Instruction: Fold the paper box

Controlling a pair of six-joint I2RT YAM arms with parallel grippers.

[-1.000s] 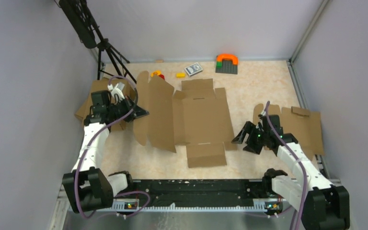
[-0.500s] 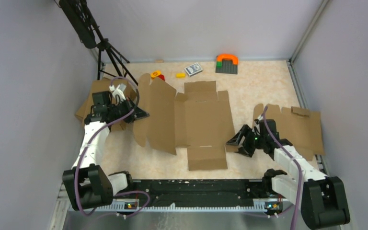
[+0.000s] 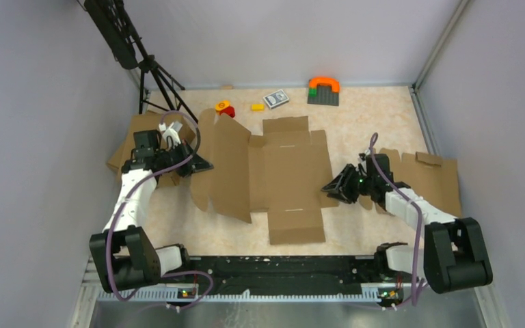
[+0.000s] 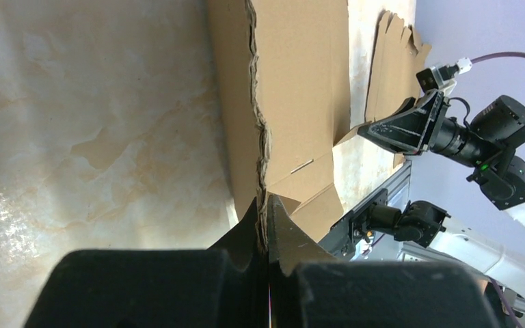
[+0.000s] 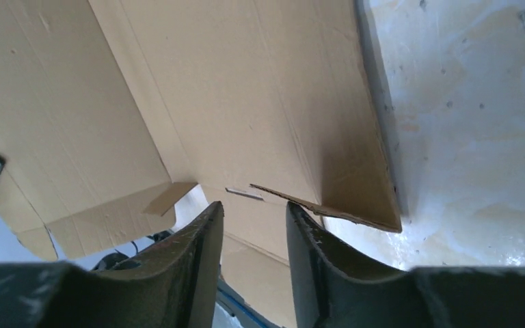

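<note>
Now left pincer [image 4: 266, 205] pinches the paper box [image 3: 287, 171] edge; right pincer [image 5: 253, 208] stands parted.

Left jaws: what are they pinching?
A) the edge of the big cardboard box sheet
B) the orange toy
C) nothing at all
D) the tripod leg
A: in the left wrist view the left jaws are shut tight on the ragged edge of the box.

Overhead from behind, wrist views close — all share paper box [image 3: 287, 171]
</note>
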